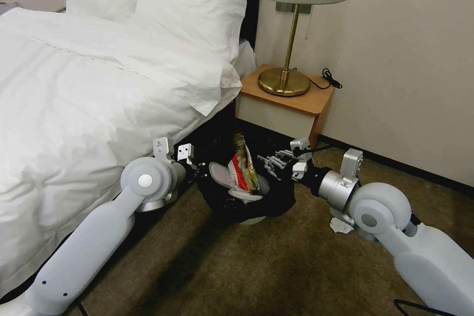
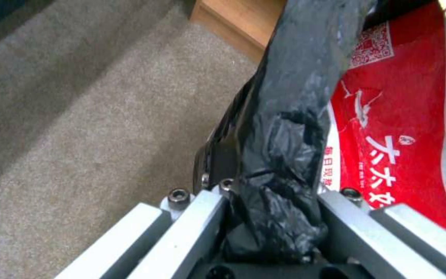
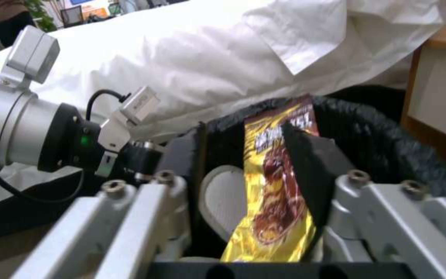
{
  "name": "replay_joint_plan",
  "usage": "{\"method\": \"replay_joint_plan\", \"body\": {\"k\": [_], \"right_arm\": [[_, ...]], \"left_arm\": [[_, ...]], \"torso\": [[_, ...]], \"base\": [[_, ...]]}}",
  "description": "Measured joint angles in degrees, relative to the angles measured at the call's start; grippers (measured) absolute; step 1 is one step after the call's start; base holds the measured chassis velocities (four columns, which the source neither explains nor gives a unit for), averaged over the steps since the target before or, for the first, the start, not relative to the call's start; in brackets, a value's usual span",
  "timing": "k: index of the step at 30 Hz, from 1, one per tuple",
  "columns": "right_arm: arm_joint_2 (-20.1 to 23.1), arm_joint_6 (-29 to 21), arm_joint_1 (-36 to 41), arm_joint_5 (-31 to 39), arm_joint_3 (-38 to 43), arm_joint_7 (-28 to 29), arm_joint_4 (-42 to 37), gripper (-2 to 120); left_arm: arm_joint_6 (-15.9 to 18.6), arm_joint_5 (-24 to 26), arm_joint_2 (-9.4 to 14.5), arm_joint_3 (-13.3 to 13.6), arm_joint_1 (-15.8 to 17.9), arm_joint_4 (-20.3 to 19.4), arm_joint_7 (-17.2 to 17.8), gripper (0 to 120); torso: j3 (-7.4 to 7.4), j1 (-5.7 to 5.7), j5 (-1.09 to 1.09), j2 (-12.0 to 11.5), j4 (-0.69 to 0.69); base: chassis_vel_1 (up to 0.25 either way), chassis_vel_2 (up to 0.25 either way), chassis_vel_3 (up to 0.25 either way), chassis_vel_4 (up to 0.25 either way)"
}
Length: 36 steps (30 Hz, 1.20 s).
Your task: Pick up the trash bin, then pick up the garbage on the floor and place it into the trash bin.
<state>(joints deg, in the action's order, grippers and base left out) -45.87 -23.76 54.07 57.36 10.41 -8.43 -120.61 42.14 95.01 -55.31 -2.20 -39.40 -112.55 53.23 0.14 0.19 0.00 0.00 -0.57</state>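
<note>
A robot works low on a brown carpeted floor [image 1: 207, 266], in the gap between a white-sheeted bed [image 1: 84, 98] on the left and a small wooden nightstand [image 1: 289, 96] at the far right. The trash bin [image 1: 276, 200], lined with a glossy black bag, sits between its two arms, just off the bed's edge. The left pincer [image 2: 272, 217] is clamped shut on a fold of the black bag at the bin's left rim. The right pincer [image 3: 256, 193] reaches over the bin's right rim, its jaws parted around a gold-brown snack packet [image 3: 280, 182]; it is letting go of the packet. Risks, as a judgement: the left hold is on thin bag plastic, which could tear or slip off the rim if pulled; the packet stands tall above the rim and could tip out; the bin looks heaped, so further items may spill. Counted: one bin, two pincers, one gold-brown packet, one red wrapper [image 2: 393, 128], two white slippers [image 1: 224, 175] inside the bin, one crumpled white tissue [image 1: 340, 226] on the floor near the right arm, one brass lamp [image 1: 289, 59].
</note>
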Motion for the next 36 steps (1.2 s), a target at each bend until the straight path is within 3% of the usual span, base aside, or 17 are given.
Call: {"method": "replay_joint_plan", "body": {"k": [1, 8, 11, 16, 25, 28, 36], "right_arm": [[0.0, 0.0, 0.0, 0.0, 0.0, 0.0, 0.0, 41], [-0.83, 1.02, -1.44, -0.31, 1.53, 1.26, 1.12, 73], [-1.02, 1.47, -1.62, -0.42, 2.02, 1.93, 1.45, 78], [-1.62, 2.87, -1.52, -1.69, 4.24, 4.81, 3.17, 98], [-1.93, 5.46, 2.45, -7.2, 9.49, 5.54, 7.01, 100], [-2.56, 7.9, 8.29, -13.03, 15.34, 4.85, 7.47, 100], [-3.94, 8.88, 17.8, -19.71, 22.87, 4.68, 4.63, 100]], "left_arm": [[0.0, 0.0, 0.0, 0.0, 0.0, 0.0, 0.0, 0], [0.0, -0.06, 0.01, -0.3, -0.12, -0.21, 0.0, 0], [0.0, -0.11, 0.13, -0.39, -0.33, -0.37, -0.01, 0], [0.0, -0.28, 0.78, -1.22, -1.65, -1.43, -0.05, 0], [0.0, -0.57, 2.6, -3.37, -4.57, -3.63, -0.07, 0], [0.0, -1.52, 2.59, -4.28, -6.08, -4.26, -0.36, 0], [0.0, -1.57, 3.3, -5.13, -7.72, -6.23, -0.42, 0]], "torso": [[0.0, 0.0, 0.0, 0.0, 0.0], [0.0, 0.0, 0.0, 0.0, 0.0], [0.0, 0.0, 0.0, 0.0, 0.0], [0.0, 0.0, 0.0, 0.0, 0.0], [-0.01, 0.0, 0.0, 0.0, 0.01], [0.0, -0.01, 0.01, 0.0, 0.0], [-0.01, -0.01, 0.0, 0.0, -0.01]], "base": [[0.0, 0.0, 0.0, 0.0], [0.0, 0.0, 0.0, 0.0], [0.0, 0.0, 0.0, 0.0], [0.0, 0.0, 0.0, 0.0], [0.0, 0.0, 0.0, 0.0], [0.0, 0.0, 0.0, 0.0], [0.0, 0.0, 0.0, 0.0]]}}
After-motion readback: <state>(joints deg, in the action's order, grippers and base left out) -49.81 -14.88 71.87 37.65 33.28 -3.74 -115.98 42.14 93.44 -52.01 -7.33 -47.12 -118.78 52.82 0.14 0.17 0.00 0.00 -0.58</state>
